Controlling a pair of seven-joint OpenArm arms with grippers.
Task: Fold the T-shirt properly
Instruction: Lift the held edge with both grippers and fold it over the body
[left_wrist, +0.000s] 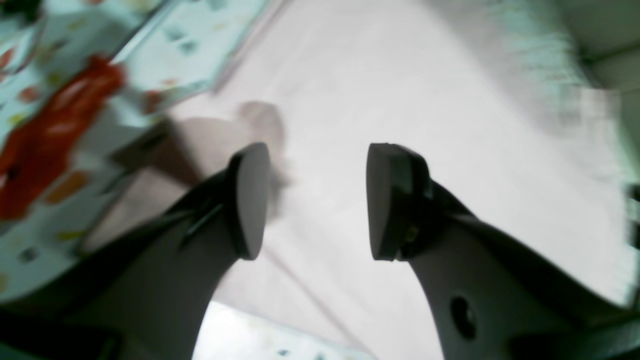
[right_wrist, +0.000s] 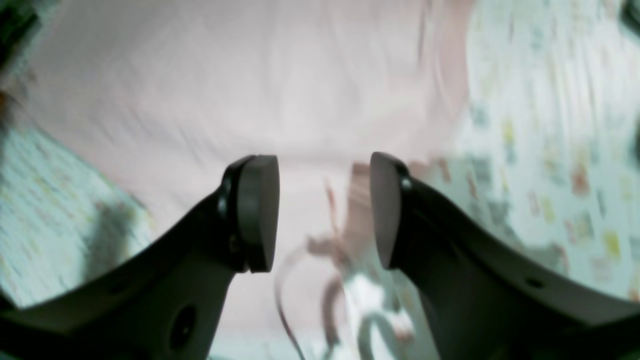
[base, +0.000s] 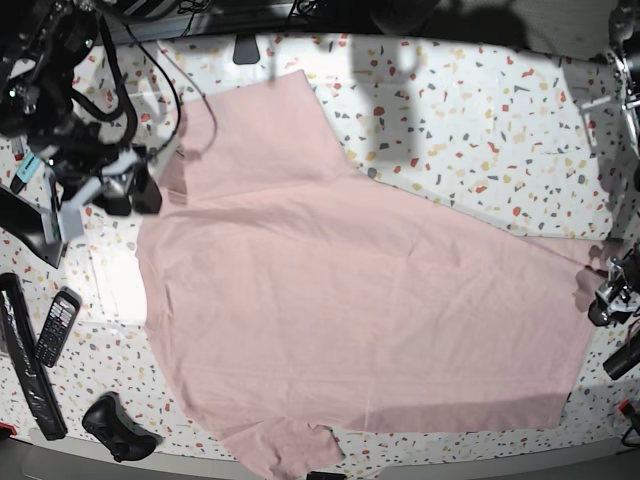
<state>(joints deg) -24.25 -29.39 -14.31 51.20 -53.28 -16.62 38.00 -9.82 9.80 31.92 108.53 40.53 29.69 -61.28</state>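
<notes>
In the left wrist view we see the left fingers (left_wrist: 314, 201) spread apart, with a clear gap between the 2 dark pads and nothing caught in it. Behind them lies pale pink cloth, blurred, and beyond that the speckled surface (left_wrist: 190, 45) shows at the upper left with a smear of red across it that we cannot identify.

In the right wrist view the right fingers (right_wrist: 325, 210) are also parted and hold nothing. Through the gap we look at pink cloth and a rumpled, blurred edge of it, with the speckled surface to the right.

From the base view, the T-shirt (base: 360, 300) lies spread almost flat across the middle of the surface (base: 480, 110), plain side up, with no lettering showing. 1 sleeve reaches toward the upper left, and another bit of cloth sticks out at the bottom edge. The body widens toward the right, where its edge runs near the left arm's fingers (base: 603, 300) at the right border of the picture. The right arm's fingers (base: 135, 190) sit at the left, just beside the shirt's upper left edge.

Left of the shirt we see a black handset with keys (base: 57, 326), a long black bar (base: 25, 355) and a dark rounded object (base: 115, 424) near the bottom corner.
</notes>
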